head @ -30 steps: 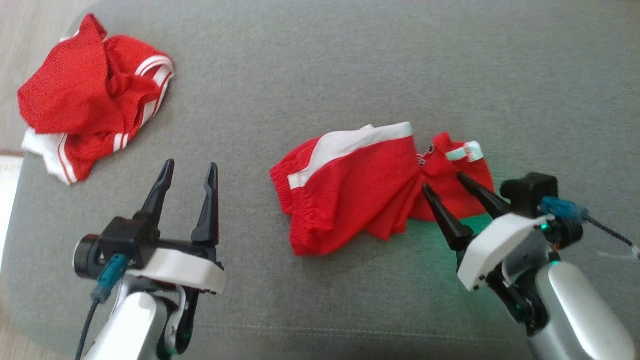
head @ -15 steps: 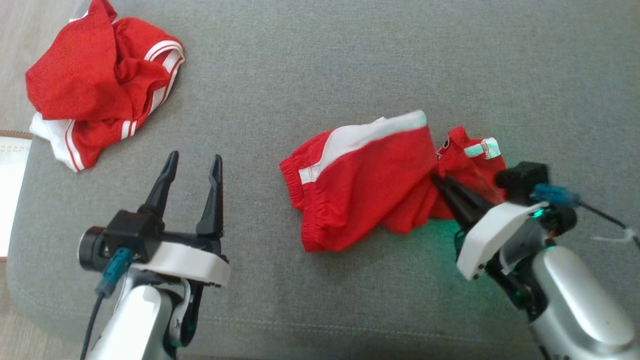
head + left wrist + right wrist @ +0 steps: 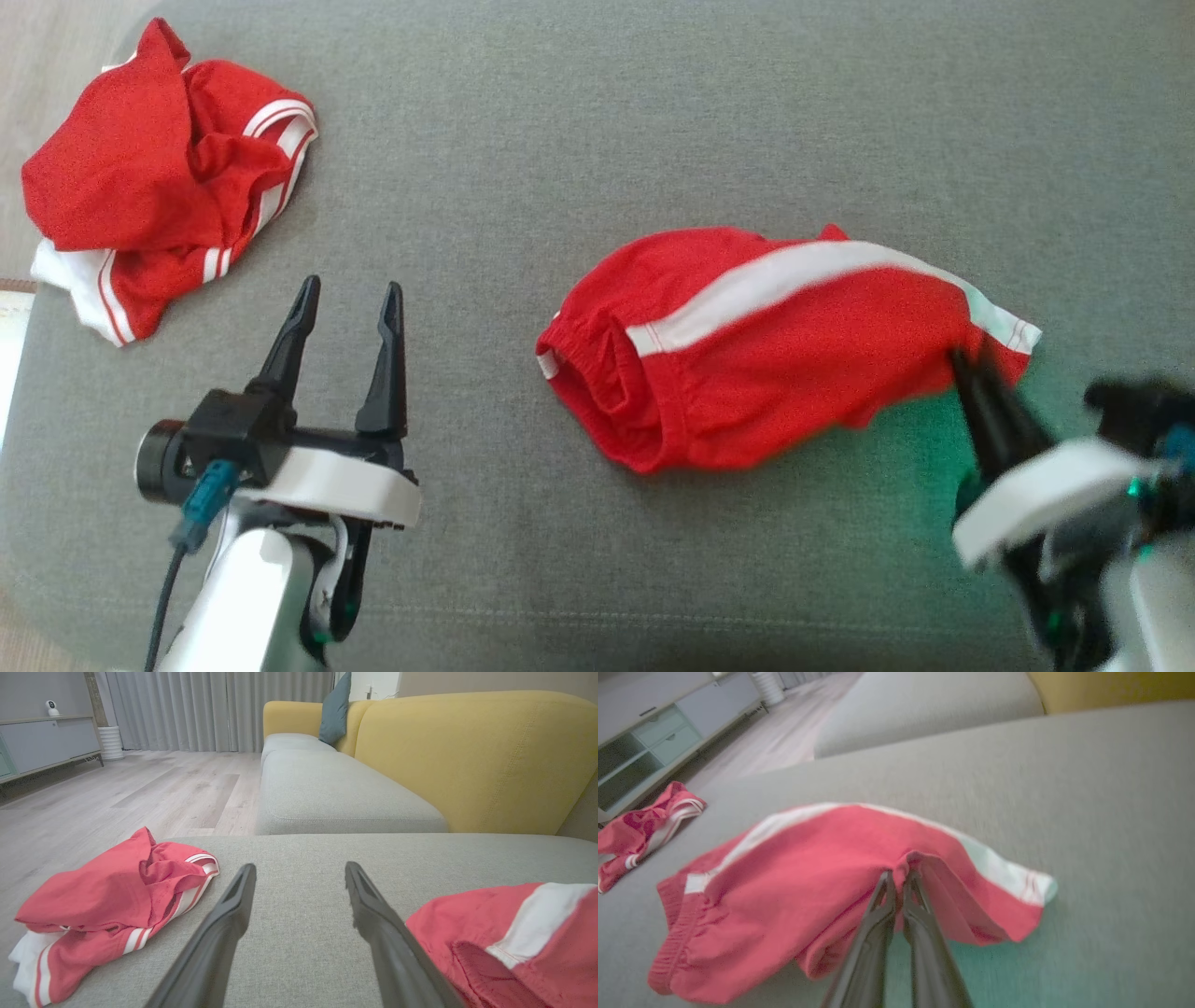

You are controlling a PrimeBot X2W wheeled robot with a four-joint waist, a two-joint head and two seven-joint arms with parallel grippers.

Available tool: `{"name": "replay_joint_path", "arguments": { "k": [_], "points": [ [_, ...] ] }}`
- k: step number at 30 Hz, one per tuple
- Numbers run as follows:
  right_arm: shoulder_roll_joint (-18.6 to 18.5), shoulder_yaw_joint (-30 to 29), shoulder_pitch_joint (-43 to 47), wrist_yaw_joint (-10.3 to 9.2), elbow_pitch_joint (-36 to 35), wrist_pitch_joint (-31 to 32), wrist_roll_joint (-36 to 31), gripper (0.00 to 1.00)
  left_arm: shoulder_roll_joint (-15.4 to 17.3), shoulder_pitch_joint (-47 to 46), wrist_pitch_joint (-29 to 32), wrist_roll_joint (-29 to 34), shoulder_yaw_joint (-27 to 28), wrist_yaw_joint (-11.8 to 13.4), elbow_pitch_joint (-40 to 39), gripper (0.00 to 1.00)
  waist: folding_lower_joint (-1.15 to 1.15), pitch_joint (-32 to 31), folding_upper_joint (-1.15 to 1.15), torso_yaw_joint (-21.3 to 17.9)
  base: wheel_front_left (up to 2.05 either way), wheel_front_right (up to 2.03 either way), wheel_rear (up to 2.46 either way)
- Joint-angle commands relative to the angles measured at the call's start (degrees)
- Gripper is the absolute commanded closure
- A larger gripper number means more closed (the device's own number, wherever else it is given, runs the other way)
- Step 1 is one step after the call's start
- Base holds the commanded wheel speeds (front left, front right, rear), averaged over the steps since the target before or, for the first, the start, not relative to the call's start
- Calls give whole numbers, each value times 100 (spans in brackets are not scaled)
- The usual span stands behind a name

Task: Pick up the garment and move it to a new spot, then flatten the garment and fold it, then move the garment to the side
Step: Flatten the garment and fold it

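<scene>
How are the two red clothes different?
The red shorts lie spread out, with one wide white stripe; the crumpled red garment is bunched in a heap, with thin white stripes. The right gripper pinches the shorts' edge; nothing touches the crumpled garment. Both are red and white and rest on the gray cushion.

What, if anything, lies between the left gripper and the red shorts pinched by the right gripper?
Nothing visible. Only bare grey cushion separates the left gripper, jaws open, from the waistband end of the shorts. The crumpled red garment lies off to the left gripper's other side, out of the way.
</scene>
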Motion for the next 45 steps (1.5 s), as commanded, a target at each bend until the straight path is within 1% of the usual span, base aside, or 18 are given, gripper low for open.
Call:
{"name": "replay_joint_path", "arguments": {
  "k": [1,3,4,5,6,7,9,12,13,15,18,21,33,36,38,40,42,45],
  "points": [
    [94,0,159,24,-144,28,-125,100,47,-117,-70,71,233,-28,-151,0,0,-4,0,-11,0,0,0],
    [321,-99,446,24,-8,55,-206,100,31,-97,-70,90,242,-50,-127,0,0,-19,0,-31,0,0,0],
    [406,-112,571,24,84,93,-262,93,29,-82,-70,96,246,-60,-109,0,0,-28,0,-45,0,0,0],
    [471,-112,655,24,135,68,-319,39,27,-69,-70,103,249,-68,-90,0,0,-32,0,-57,0,0,0],
    [543,-136,706,24,160,1,-325,0,29,-58,-70,111,257,-72,-75,0,0,-36,0,-72,0,0,0],
    [597,-177,738,24,180,-73,-347,0,27,-45,-70,118,266,-73,-65,0,0,-55,0,-92,0,0,0],
    [686,-301,739,24,22,-472,-467,0,28,28,-70,133,295,-61,-56,0,0,-128,0,-152,0,0,0],
    [710,-398,702,24,-319,-881,-703,0,20,127,-70,124,360,-7,-99,0,0,-205,0,-208,0,0,0],
    [697,-441,661,24,-552,-1072,-884,0,9,196,-70,116,413,38,-157,0,0,-264,0,-240,0,0,0],
    [672,-451,612,24,-763,-1182,-1083,0,4,274,-70,105,457,76,-205,0,0,-324,0,-273,0,0,0],
    [663,-368,550,24,-1005,-1190,-1292,0,-9,395,-70,113,470,134,-269,0,0,-431,0,-320,0,0,0],
    [667,-271,549,24,-1112,-1128,-1353,0,-17,512,-62,99,446,162,-330,0,0,-522,0,-347,0,0,0],
    [712,-183,647,24,-1105,-1021,-1302,0,49,672,87,108,337,195,-430,0,0,-615,0,-389,0,0,0],
    [719,-176,660,24,-1097,-1001,-1298,0,84,641,134,143,266,161,-422,0,0,-615,0,-394,0,0,0],
    [722,-184,663,24,-1103,-978,-1295,0,114,549,240,223,108,68,-438,0,0,-589,0,-386,0,0,0],
    [726,-186,657,24,-1112,-937,-1289,0,85,392,512,233,-137,-120,-444,0,0,-539,0,-378,0,0,0],
    [727,-162,630,24,-1128,-903,-1292,0,39,154,928,255,-437,-345,-407,0,0,-462,0,-377,0,0,0],
    [713,-126,561,24,-1138,-877,-1297,0,-158,-273,1628,143,-860,-715,-309,0,0,-341,0,-416,0,0,0]
  ]
}}
